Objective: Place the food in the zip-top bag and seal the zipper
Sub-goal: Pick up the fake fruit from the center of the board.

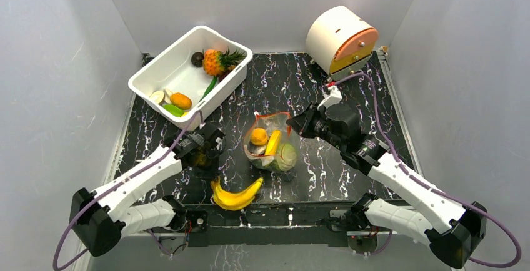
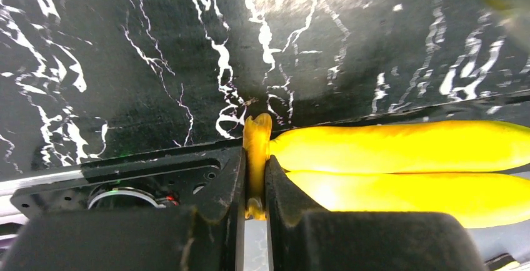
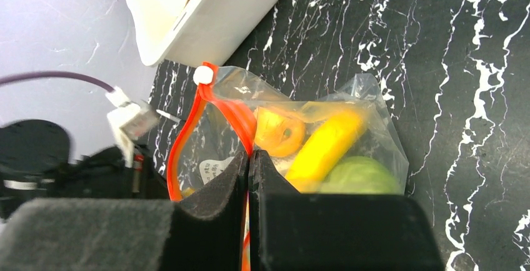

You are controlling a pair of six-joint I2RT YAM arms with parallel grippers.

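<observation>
A bunch of yellow bananas (image 1: 236, 196) (image 2: 406, 146) lies near the table's front edge. My left gripper (image 1: 209, 166) (image 2: 254, 158) is shut on the bunch's stem (image 2: 257, 135), which stands up between the pads. The zip-top bag (image 1: 272, 149) (image 3: 375, 115) sits mid-table with its mouth open. It holds an orange piece (image 3: 279, 132), a yellow banana (image 3: 325, 146) and a light-green round fruit (image 3: 359, 177). My right gripper (image 1: 292, 124) (image 3: 249, 158) is shut on the red zipper (image 3: 187, 127) at the bag's mouth edge.
A white tub (image 1: 169, 65) at the back left holds a toy pineapple (image 1: 219, 60), an orange piece (image 1: 181, 100) and green pieces. A white and orange drum-shaped device (image 1: 340, 40) stands at the back right. Grey walls enclose the black marbled table (image 1: 300, 83).
</observation>
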